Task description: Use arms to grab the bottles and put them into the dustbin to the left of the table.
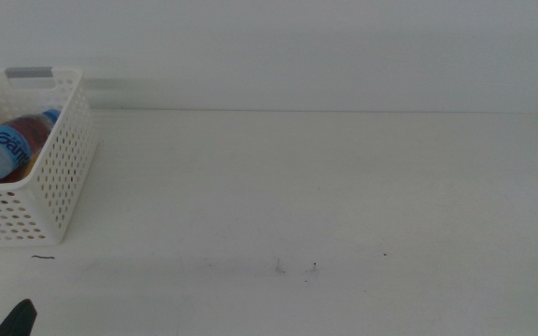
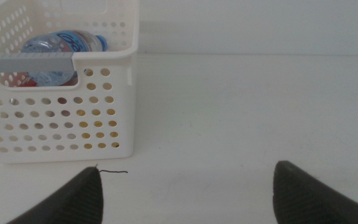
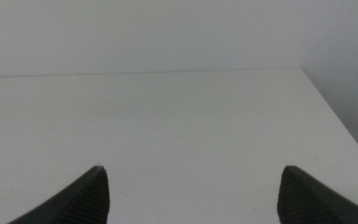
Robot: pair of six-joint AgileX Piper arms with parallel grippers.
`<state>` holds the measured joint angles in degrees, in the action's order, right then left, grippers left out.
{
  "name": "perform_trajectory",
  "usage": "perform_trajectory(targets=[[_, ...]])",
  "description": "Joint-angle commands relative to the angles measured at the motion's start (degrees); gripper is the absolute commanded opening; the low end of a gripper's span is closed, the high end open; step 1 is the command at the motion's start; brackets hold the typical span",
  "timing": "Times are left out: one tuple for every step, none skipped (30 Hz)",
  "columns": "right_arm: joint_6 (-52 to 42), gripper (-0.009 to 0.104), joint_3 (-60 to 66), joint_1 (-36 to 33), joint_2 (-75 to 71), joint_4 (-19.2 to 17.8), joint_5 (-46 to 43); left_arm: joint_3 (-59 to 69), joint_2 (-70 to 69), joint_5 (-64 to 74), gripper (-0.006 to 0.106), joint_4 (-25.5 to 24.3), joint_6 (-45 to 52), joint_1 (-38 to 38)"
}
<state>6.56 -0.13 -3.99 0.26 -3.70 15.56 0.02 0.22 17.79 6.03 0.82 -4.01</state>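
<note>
The white perforated dustbin (image 1: 59,154) stands at the table's (image 1: 306,187) left end. Inside it lies the clear water bottle (image 1: 6,147) with its blue label, on top of something red (image 1: 30,129). In the left wrist view the dustbin (image 2: 61,127) is close ahead, with the water bottle (image 2: 58,46) in it, a red patch (image 2: 27,79) below that, and a yellowish tint behind the lower holes. My left gripper (image 2: 188,180) hangs open and empty just short of the bin; its tip (image 1: 19,317) shows at the bottom left. My right gripper (image 3: 191,180) is open and empty over bare table.
A grey handle strip (image 2: 28,63) runs along the bin's near rim. A short dark thread (image 2: 112,171) lies on the table in front of the bin, and a few dark specks (image 1: 314,267) mark the front middle. The table's right edge (image 3: 337,118) is near the right gripper.
</note>
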Motion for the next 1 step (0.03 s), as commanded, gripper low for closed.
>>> perform_trajectory(targets=[[-0.1, 0.081, 0.1, 0.5, -0.3, -0.4, -0.4, 0.0, -0.2, -0.6, 0.094, -0.2, -0.3, 0.1]])
